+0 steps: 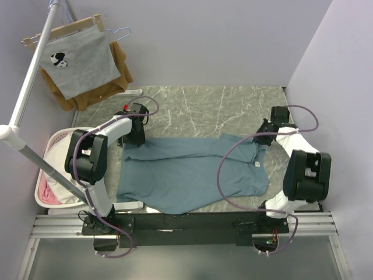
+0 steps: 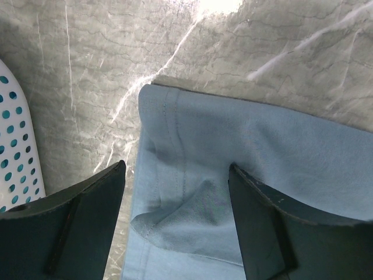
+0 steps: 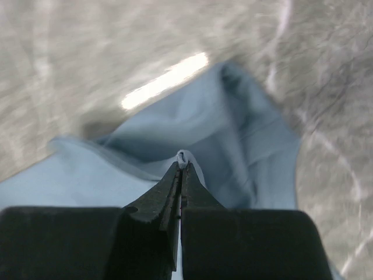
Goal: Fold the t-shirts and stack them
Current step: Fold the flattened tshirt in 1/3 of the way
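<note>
Grey marbled worktop [image 1: 204, 108] fills the booth between pale lilac walls [image 1: 204, 41]. One teal tee [image 1: 186, 172] lies spread across it, its long axis running sideways from one claw to the other. The right claw [image 3: 182, 163] is clamped together on a small pinched ridge of cloth at the tee's right end. The rest of the fabric fans out ahead of its tips, and the neck label [image 1: 257, 165] sits a little nearer the arm bases than that claw. The left claw [image 2: 175, 172] hangs over the opposite end with its fingers [image 2: 76, 221] well apart. The stitched hem corner [image 2: 145, 93] lies just ahead of the gap, a small rumple of cloth sits between the tips, and nothing is gripped there yet. From the left claw the tee stretches off to its right, bare worktop lies ahead, and a perforated white basket [image 2: 14, 146] stands just to its left. Each arm has its own end, but the next move likely turns on the right claw carrying its pinched cloth over and letting go. Well beyond the left claw hang a grey printed shirt [image 1: 78, 61] and a brown garment [image 1: 119, 73], seemingly no part of the job.
</note>
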